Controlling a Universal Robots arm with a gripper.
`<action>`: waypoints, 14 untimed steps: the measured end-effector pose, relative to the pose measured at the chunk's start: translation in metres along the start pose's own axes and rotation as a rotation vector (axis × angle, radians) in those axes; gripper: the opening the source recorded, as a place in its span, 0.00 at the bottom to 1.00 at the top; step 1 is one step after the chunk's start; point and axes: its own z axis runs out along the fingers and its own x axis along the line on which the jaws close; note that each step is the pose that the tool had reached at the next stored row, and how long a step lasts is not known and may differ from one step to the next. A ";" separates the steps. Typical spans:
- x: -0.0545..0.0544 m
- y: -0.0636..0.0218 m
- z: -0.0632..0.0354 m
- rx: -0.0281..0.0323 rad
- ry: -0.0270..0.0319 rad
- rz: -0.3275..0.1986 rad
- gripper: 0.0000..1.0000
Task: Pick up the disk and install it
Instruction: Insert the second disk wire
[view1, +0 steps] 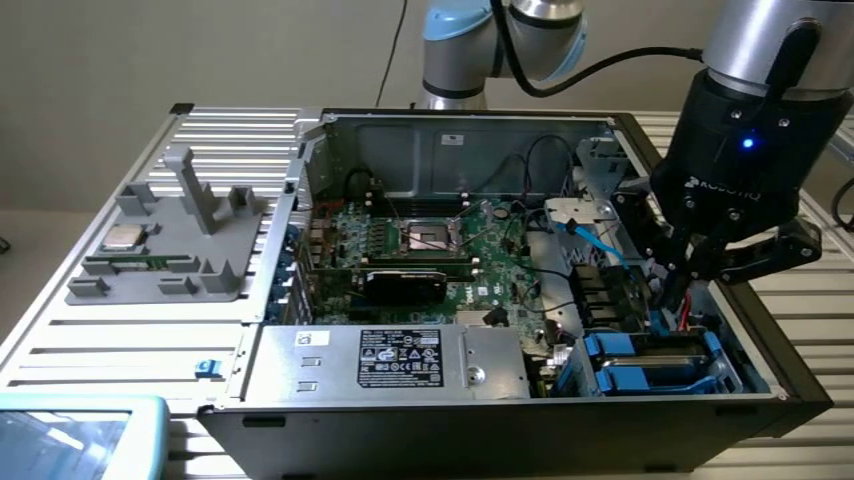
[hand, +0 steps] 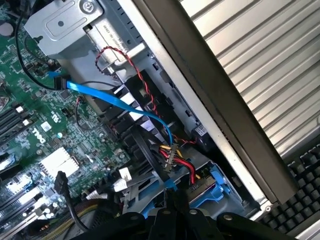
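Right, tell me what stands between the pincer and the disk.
The shut pincer hangs just above the disk, which lies in its blue frame in the case's corner bay. A bundle of red, yellow and black wires and a blue flat cable come down over that bay, between pincer and frame.

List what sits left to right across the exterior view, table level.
Grey fixture tray holding the small processor chip → motherboard inside the open case → blue drive bay with the gripper above it.
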 end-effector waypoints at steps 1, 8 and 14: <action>0.000 0.0001 -0.0007 0.0005 0.0018 -0.010 0.11; 0.000 0.0000 -0.0028 -0.0041 0.0288 -0.101 0.11; 0.000 0.0000 -0.0028 -0.0335 0.0845 -0.152 0.11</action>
